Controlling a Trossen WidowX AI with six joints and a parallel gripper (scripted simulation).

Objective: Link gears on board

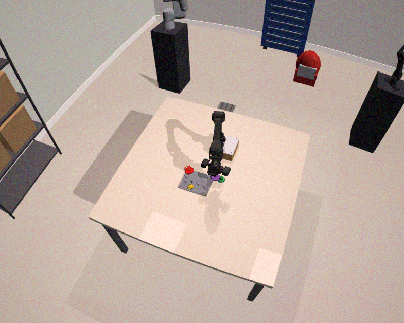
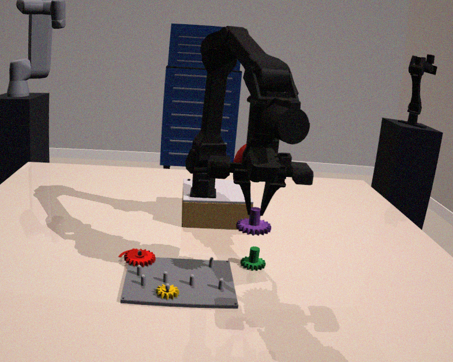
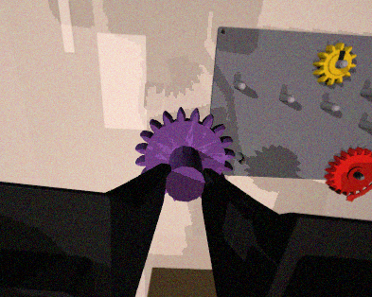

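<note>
One purple gear [image 1: 215,177] [image 2: 254,226] [image 3: 186,139] btwn fingers [image 1: 214,172] [image 2: 255,213], off tbl

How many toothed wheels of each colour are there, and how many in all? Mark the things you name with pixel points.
Red metal-pegged toothed wheel [image 1: 189,170] [image 2: 133,257] [image 3: 337,176]: 1
Yellow toothed wheel, black stripe [image 1: 190,186] [image 2: 161,291] [image 3: 329,71]: 1
Purple toothed wheel [image 1: 215,177] [image 2: 254,226] [image 3: 168,142]: 1
Green toothed wheel [image 1: 221,179] [image 2: 253,263]: 1
Total: 4

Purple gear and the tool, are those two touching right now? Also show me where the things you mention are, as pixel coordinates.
Touching. The wrist view shows both fingertips of the tool [image 1: 215,175] [image 2: 255,213] [image 3: 186,174] pressed against the upright stem of the purple gear [image 1: 215,177] [image 2: 253,226] [image 3: 182,137], one on each side.
</note>
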